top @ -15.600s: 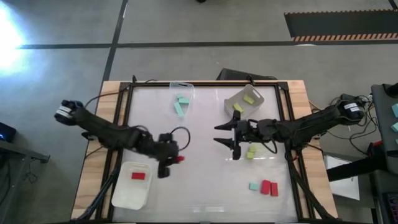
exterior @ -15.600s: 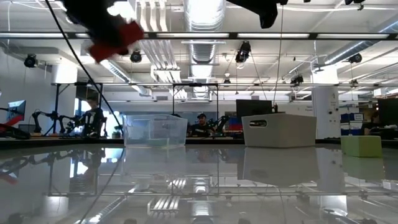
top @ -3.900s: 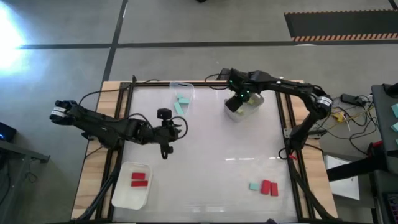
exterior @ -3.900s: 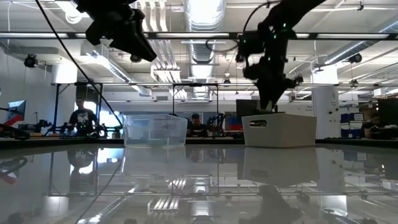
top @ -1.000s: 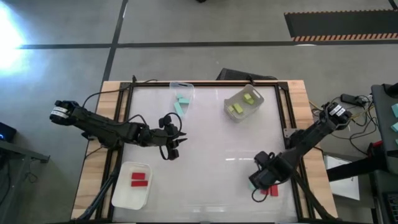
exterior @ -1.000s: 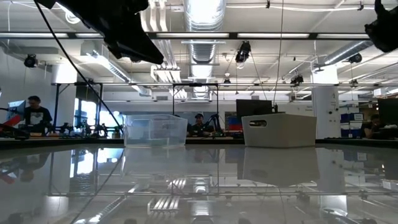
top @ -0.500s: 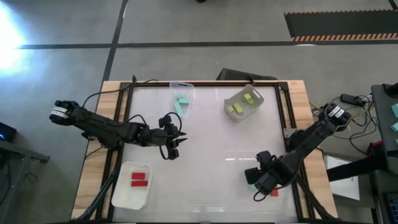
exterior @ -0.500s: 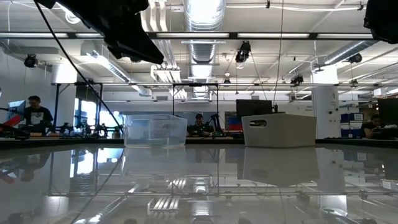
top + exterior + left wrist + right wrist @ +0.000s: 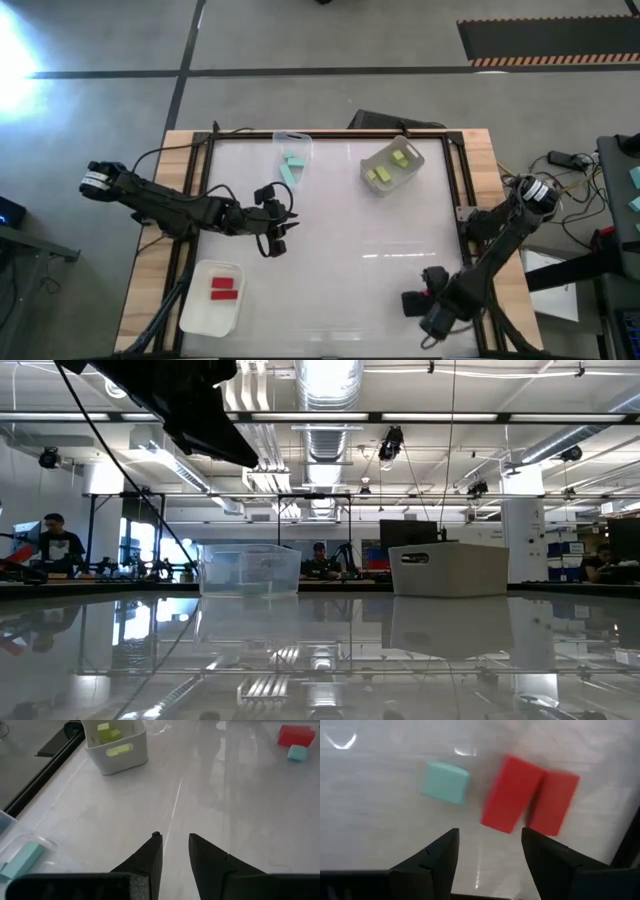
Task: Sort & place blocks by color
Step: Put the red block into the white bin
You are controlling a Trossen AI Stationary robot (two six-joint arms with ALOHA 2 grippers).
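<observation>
In the right wrist view, a mint-teal block (image 9: 444, 781) and two red blocks (image 9: 512, 792) (image 9: 552, 802) lie flat on the table, the red pair side by side. My right gripper (image 9: 490, 847) hovers open just above them, touching none. In the high view my right gripper (image 9: 412, 303) stands over that spot near the near-right corner and hides those blocks. My left gripper (image 9: 272, 243) waits open and empty above the table's left middle. The left wrist view shows my left gripper (image 9: 175, 845) and, far off, the red block (image 9: 296, 735) and teal block (image 9: 297, 752).
A white tray (image 9: 198, 310) near the near-left corner holds two red blocks (image 9: 222, 290). A clear tray (image 9: 300, 140) at the far edge holds teal blocks (image 9: 290, 170). A white bin (image 9: 372, 185) at far right holds yellow-green blocks (image 9: 392, 165). The middle of the table lies bare.
My right gripper has moved toward the table's near edge and down, and now stands over the teal and red blocks near the near-right corner. It has left the low view. The blocks near that corner have not moved, but yellow-green blocks have gone into the white bin and a second red block into the white tray.
</observation>
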